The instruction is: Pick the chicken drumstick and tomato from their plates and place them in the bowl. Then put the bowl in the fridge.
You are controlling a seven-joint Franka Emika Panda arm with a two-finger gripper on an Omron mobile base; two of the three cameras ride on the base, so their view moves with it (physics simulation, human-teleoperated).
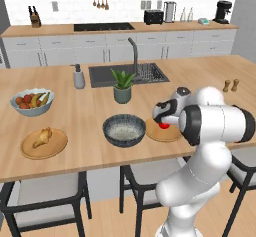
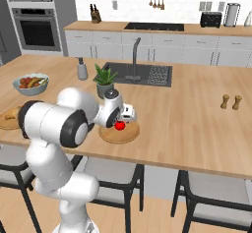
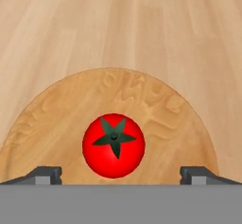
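Your hand (image 3: 121,175) hangs with both fingers spread wide, and the tomato (image 3: 114,145) sits between them with bare plate (image 3: 56,119) on either side. Ahead of the hand lies open tabletop (image 3: 142,24). The bowl (image 1: 124,129) stands just beside the plate, and the potted plant (image 1: 122,86) beyond it.

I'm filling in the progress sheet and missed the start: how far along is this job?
Nothing is finished yet: the bowl is empty, and the chicken drumstick lies on its plate. In hand: the gripper hangs over the tomato on the other plate, jaws open either side of it, not gripping. Left: both foods into the bowl, then the bowl into the fridge.
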